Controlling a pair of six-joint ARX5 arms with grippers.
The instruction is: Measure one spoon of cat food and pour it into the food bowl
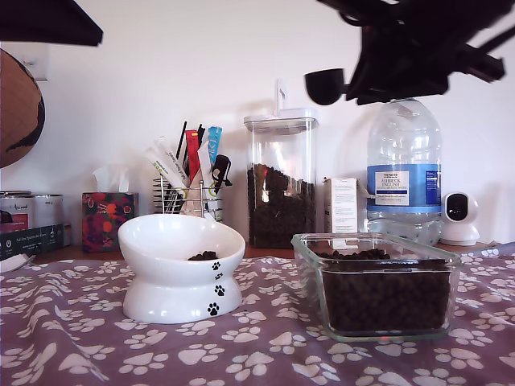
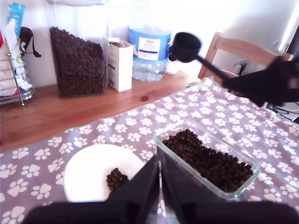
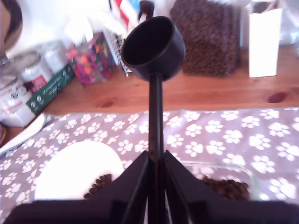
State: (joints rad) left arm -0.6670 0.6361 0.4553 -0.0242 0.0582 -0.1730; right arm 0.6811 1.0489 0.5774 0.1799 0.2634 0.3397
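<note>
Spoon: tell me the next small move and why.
Probably lower my second gripper toward the glass dish to scoop again. The spoon it clamps looks empty and hangs high above the cat food, while the food bowl holds only a few pellets.

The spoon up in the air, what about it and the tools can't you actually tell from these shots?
- Spoon: its bowl looks empty in the second wrist view, but blur leaves that unsure; the exterior view shows only its outside.
- My second gripper: the tool is a backlit silhouette in the exterior view.
- My first gripper: nothing shows between its closed tips.
</note>
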